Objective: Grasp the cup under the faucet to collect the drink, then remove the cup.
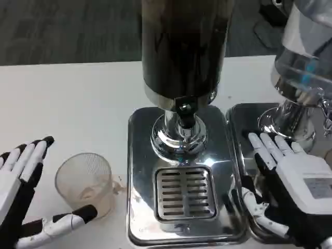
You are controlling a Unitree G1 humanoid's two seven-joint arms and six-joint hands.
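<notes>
Fingers [26,155] of left hand [21,192] spread beside cup [85,181]

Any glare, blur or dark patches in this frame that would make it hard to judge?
Head view: glare streaks the chrome dispenser base and the drip grate; the dark drink tank is murky and soft; the clear cup is faint against the white table; both the left robot hand and the right robot hand look slightly blurred.

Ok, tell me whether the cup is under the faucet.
No. The cup stands upright on the table, left of the drip tray.
</notes>
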